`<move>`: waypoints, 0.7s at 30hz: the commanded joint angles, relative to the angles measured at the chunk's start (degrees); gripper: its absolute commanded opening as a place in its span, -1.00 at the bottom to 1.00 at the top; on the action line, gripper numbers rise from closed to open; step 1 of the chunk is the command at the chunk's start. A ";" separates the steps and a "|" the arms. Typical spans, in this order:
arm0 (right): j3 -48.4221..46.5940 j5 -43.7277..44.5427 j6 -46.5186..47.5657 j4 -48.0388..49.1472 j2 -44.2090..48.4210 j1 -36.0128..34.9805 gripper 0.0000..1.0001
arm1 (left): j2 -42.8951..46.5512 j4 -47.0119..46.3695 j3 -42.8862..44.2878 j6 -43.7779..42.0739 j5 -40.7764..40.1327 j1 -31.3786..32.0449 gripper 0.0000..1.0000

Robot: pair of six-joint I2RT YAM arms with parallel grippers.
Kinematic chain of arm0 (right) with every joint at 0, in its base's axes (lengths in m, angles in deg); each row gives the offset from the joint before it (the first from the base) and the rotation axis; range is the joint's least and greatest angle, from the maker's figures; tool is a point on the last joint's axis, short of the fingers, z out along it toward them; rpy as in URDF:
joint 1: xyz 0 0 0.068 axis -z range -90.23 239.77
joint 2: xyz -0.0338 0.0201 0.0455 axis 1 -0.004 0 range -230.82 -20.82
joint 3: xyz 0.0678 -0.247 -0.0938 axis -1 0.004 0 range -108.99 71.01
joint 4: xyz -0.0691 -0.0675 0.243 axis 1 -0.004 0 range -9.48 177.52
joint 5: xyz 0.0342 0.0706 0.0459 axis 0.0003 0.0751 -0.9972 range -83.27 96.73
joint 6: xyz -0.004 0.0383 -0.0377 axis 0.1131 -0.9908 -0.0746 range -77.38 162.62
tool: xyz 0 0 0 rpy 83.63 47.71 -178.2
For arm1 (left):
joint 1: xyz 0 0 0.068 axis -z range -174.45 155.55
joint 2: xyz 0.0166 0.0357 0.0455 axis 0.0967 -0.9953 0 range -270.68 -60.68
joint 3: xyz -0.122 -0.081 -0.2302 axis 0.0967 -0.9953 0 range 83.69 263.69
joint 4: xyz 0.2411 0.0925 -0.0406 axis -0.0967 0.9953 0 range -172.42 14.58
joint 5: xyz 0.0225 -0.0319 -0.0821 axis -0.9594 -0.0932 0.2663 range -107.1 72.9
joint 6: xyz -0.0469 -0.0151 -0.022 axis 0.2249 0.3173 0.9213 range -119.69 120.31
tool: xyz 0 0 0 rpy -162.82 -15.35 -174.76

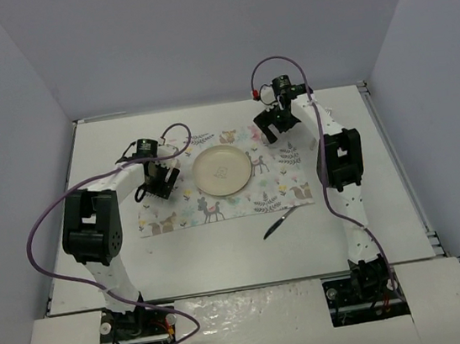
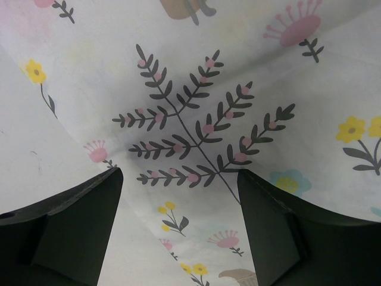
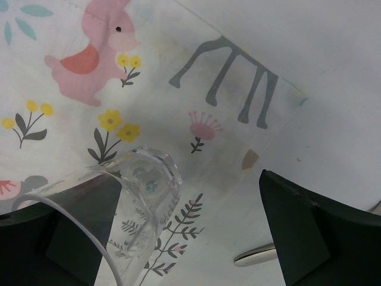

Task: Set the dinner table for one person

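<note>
Surface (image 1: 224, 253): white, filling mid-frame of the top view; rigid, fixed (laid upon, never gripped).
Glass (image 3: 140, 196): lower left of the right wrist view, on the placemat (image 1: 209, 209); slippery, fragile; grip its wall.
Right pincer (image 3: 190, 202): apart, straddling the glass.
Left pincer (image 2: 178, 196): apart, above the placemat.

Plate (image 1: 223, 171) central, knife (image 1: 277, 223) nearer, glass (image 3: 149, 179) inside right claw (image 3: 190, 179); dinner table (image 1: 182, 259) sides passable
</note>
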 commanded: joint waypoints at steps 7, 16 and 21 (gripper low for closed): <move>-3.37 5.15 -0.16 0.10 13.80 -0.25 1.00 | 1.05 -0.83 1.42 -1.17 -0.84 -0.45 0.50; -0.64 23.57 -11.29 8.58 24.06 0.32 1.00 | 1.56 -0.39 1.93 -1.19 -1.53 -0.39 0.50; 7.39 23.62 -22.77 11.85 22.12 5.42 1.00 | 2.57 -0.31 1.69 -0.89 -2.90 -0.47 0.50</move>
